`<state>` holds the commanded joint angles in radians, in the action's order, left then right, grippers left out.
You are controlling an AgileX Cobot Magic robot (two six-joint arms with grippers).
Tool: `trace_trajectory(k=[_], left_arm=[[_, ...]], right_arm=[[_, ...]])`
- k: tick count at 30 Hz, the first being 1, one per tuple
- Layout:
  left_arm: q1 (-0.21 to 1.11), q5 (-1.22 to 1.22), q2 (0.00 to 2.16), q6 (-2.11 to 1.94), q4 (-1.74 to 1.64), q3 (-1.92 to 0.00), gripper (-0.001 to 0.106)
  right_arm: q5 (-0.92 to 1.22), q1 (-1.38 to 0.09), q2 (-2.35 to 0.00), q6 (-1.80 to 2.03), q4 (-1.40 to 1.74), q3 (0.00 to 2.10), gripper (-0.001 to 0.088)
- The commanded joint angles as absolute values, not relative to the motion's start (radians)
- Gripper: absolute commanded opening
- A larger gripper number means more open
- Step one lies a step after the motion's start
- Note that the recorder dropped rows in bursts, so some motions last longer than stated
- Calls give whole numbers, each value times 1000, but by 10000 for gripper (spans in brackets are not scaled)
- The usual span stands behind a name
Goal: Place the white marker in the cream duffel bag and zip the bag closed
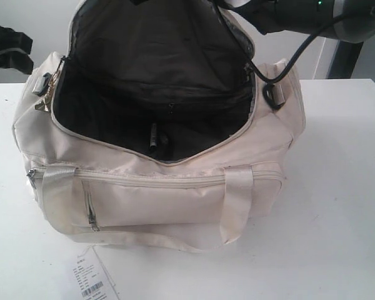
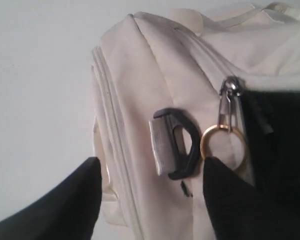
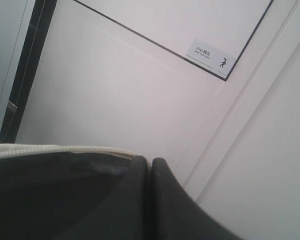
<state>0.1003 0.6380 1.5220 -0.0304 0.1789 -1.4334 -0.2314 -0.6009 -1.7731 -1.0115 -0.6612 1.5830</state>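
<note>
— Where's the marker?
— Can't tell. A slim dark thing (image 1: 154,137) lies deep in the bag (image 1: 175,200), well below the right pincer (image 3: 150,161), which is clenched on the flap (image 1: 156,56). The left pincer (image 2: 151,165) gapes beside the buckle (image 2: 177,145).

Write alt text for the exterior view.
A large cream fabric duffel bag sits unzipped on a white table, its black-lined flap raised; a slim dark object lies inside. A white barcode label lies in front.
</note>
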Motion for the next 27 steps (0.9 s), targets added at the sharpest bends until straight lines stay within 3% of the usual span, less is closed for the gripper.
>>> trace_trajectory(k=[6,27], left_arm=[[41,629,1576,-41,357,-1470,616],[32,516,1727,0,350,-1489,614]], right_arm=[[-231,-601,-1773,-1011,-661,1583,0],[-231,-601,-1773,-1011,-661,1583,0]])
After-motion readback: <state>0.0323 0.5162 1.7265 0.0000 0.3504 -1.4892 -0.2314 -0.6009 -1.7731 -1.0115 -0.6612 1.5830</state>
